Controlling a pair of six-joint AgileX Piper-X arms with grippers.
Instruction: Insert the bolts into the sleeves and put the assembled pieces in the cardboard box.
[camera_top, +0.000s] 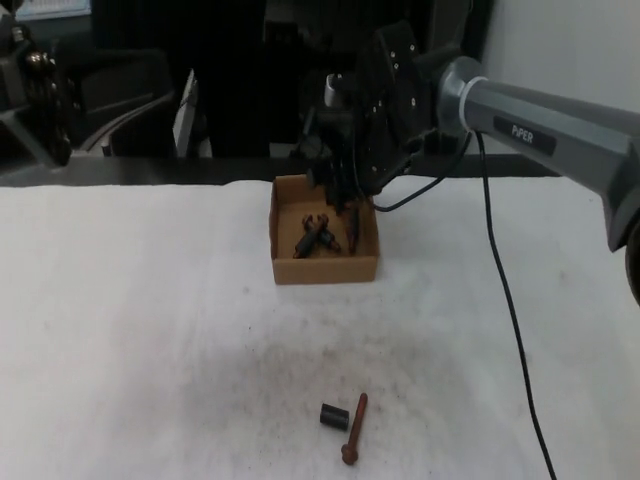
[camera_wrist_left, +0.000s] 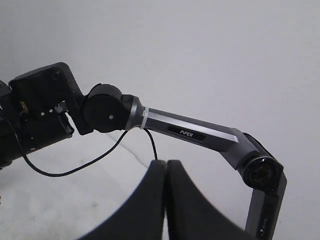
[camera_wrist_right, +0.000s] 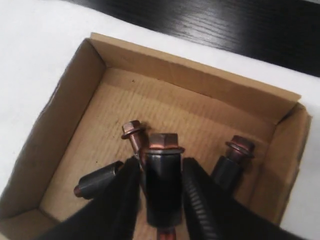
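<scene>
High view: the box (camera_top: 325, 268) sits at 12 o'clock on the table (camera_top: 150, 330), with the right arm (camera_top: 540, 130) over it. A loose sleeve (camera_top: 333, 416) and bolt (camera_top: 354, 428) lie side by side at 6 o'clock from the box. Left wrist view: the left pincer (camera_wrist_left: 166, 164) is closed, fingers touching, gripping nothing. Right wrist view: the right pincer (camera_wrist_right: 162, 165) grips an assembled piece (camera_wrist_right: 163, 190) over the box floor; further pieces (camera_wrist_right: 232, 165) lie inside.

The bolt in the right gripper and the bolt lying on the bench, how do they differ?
The gripped bolt sits inside a dark sleeve; the bench bolt is bare, a loose sleeve lying beside it. The gripped bolt is held by the right gripper over the cardboard box; the bench bolt lies flat on the bench. Both are reddish-brown.
</scene>
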